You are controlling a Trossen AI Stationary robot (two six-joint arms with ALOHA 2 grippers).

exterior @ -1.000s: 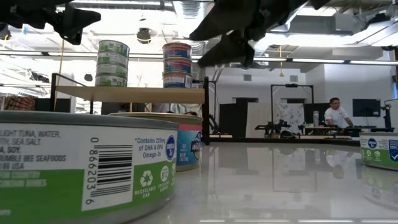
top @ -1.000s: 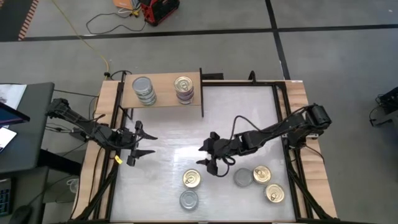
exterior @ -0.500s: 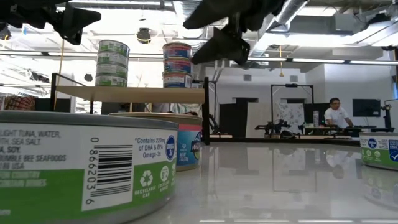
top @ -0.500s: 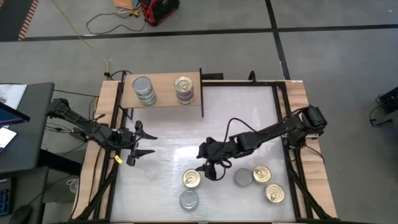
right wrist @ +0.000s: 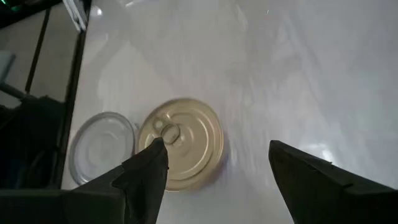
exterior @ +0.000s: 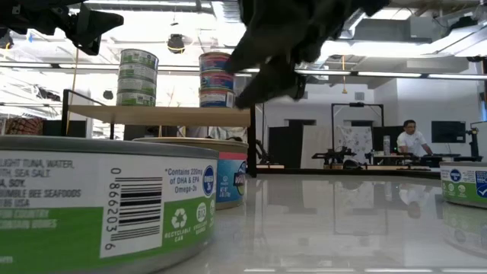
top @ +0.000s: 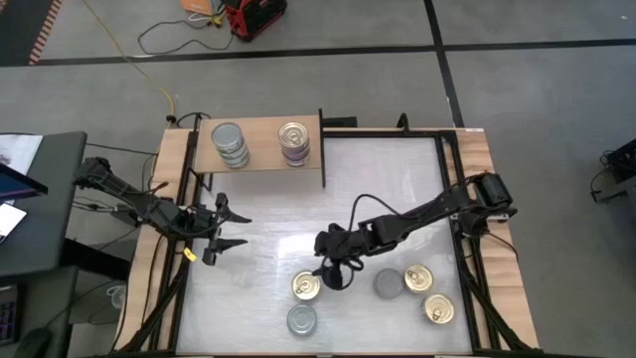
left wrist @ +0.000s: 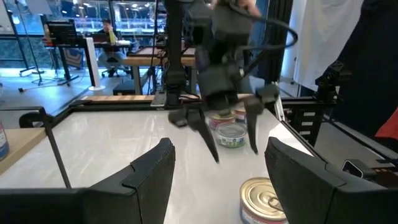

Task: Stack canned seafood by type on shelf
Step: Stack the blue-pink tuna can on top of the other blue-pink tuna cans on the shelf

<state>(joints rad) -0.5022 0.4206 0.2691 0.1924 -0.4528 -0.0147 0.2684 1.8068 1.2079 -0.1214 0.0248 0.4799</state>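
Note:
The shelf (top: 260,157), a light wood board with a dark upright panel at its right end, stands at the table's far left. It carries two stacks of tins: a silver-lidded stack (top: 230,144) and a gold-lidded stack (top: 293,142). Several more tins rest on the white tabletop near the front. My right gripper (top: 333,264) hangs open, slanting down, just above and slightly to the right of a gold-lidded tin (right wrist: 183,143); a silver-lidded tin (right wrist: 102,148) lies beyond it. My left gripper (top: 231,231) waits open, level, at the table's left side.
More tins sit at the front right: a silver-lidded one (top: 388,284) and two gold-lidded ones (top: 417,278), (top: 438,309). Bare tabletop stretches between the shelf and the loose tins. A person sits far off in the room behind (exterior: 412,139).
My right gripper has come down and a little toward the table's near left, closer to the gold-lidded tin, and has tipped further downward. Its fingers stay open. The tins have kept their places.

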